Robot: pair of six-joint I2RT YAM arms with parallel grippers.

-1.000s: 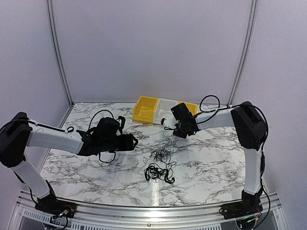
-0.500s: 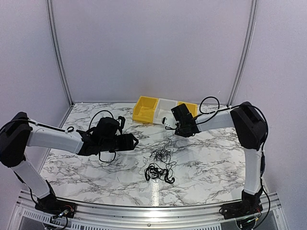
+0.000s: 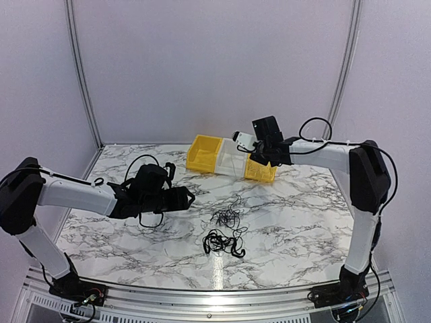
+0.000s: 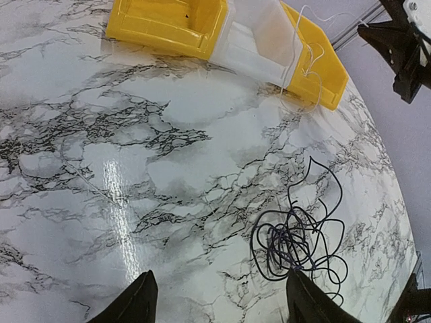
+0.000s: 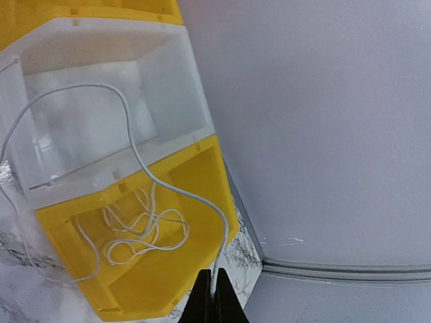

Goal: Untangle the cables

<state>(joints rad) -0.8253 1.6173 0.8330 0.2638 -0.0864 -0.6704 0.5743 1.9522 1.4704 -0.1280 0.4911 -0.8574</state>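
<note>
Raised the right gripper (image 5: 214, 291) off the table (image 3: 135, 249) to above the bins within the last second. Pinched its jaws fully closed on the white cable (image 5: 135, 151), with loops trailing into the yellow bin (image 5: 155, 279) and across the white bin (image 5: 114, 40). Kept the left gripper (image 4: 219, 296) wide apart, holding nothing, low over the marble. Left the black cables (image 4: 296, 239) in two loose clumps at mid-table, clear of both grippers.

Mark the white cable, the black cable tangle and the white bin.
white cable (image 5: 137, 153): right wrist view, strand crossing the bin edge.
black cable tangle (image 4: 291, 242): left wrist view, centre of the knot.
white bin (image 5: 101, 42): right wrist view, far wall.
</note>
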